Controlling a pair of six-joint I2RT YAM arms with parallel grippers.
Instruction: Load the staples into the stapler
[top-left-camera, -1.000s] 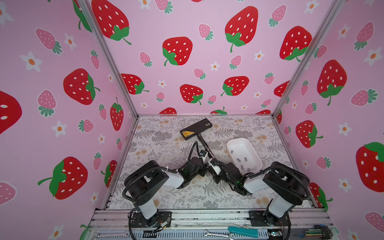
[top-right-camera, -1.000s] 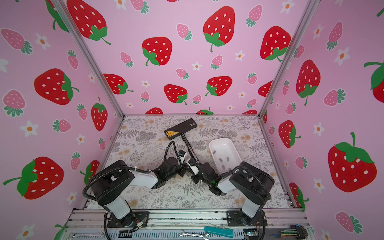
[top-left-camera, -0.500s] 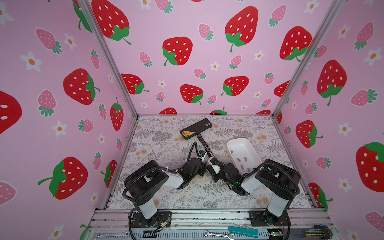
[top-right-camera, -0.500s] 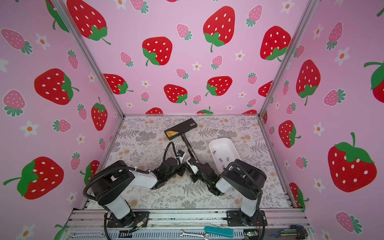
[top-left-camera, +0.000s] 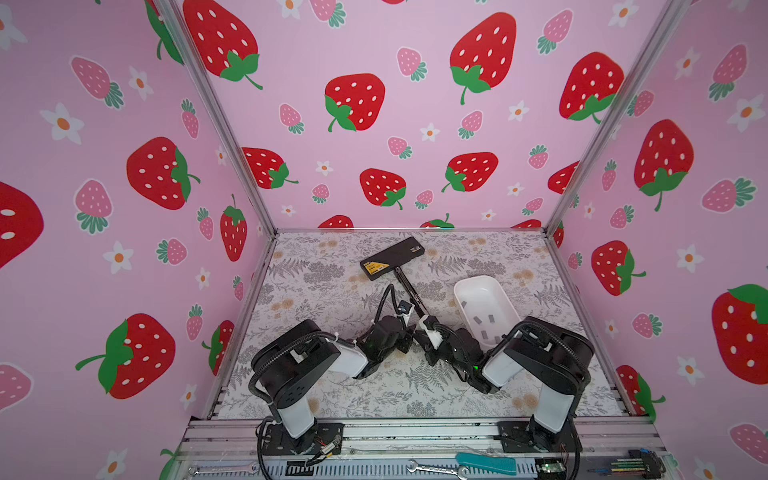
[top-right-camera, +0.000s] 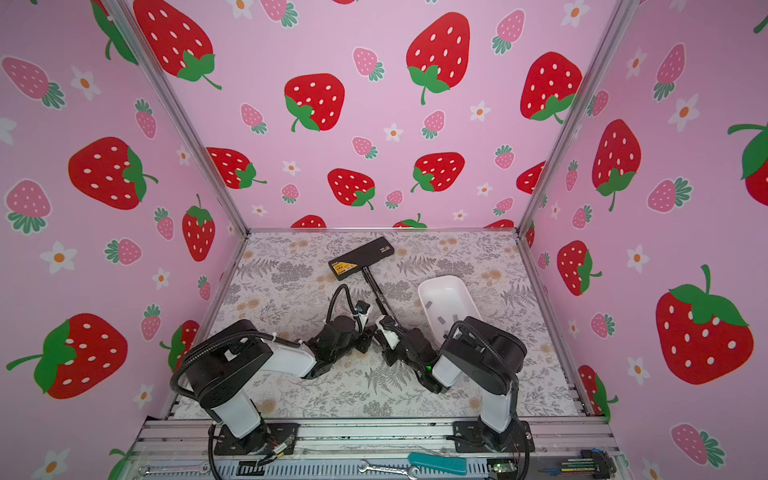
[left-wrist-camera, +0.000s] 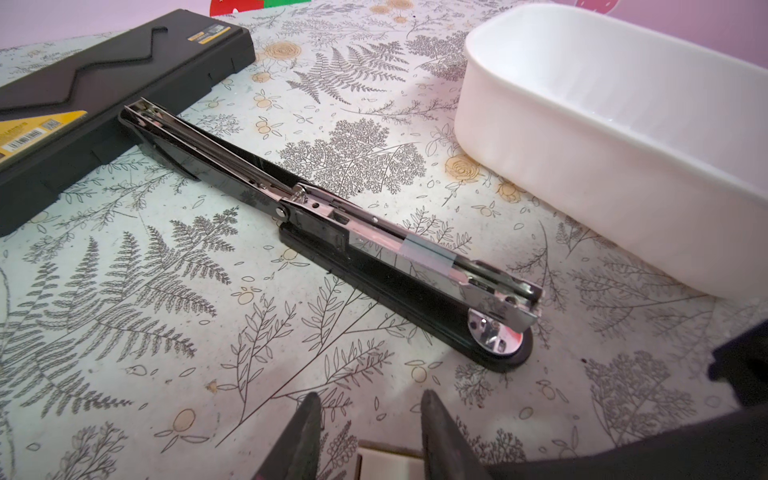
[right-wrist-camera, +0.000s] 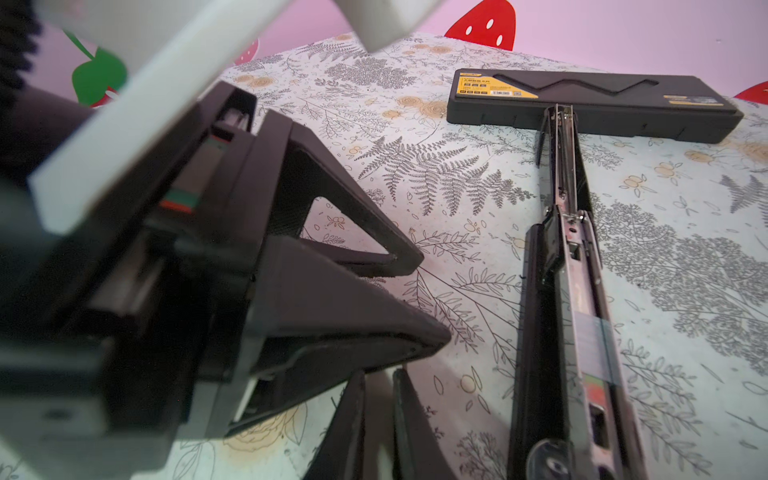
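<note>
Stapler (left-wrist-camera: 365, 245) open flat on bench (left-wrist-camera: 166, 332), staples (left-wrist-camera: 428, 251) in its rail, spare staples (top-left-camera: 477, 320) in white tray (top-left-camera: 482, 293); left jaws half open, empty; right jaws shut, empty

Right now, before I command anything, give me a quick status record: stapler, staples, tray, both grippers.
stapler: lying opened out flat, lid swung back with its end at the black case
magazine: one grey strip sits in the channel
staples: several loose strips inside the white tray
left gripper: open, empty, low near the stapler's front end
right gripper: shut, empty, beside the stapler
</note>
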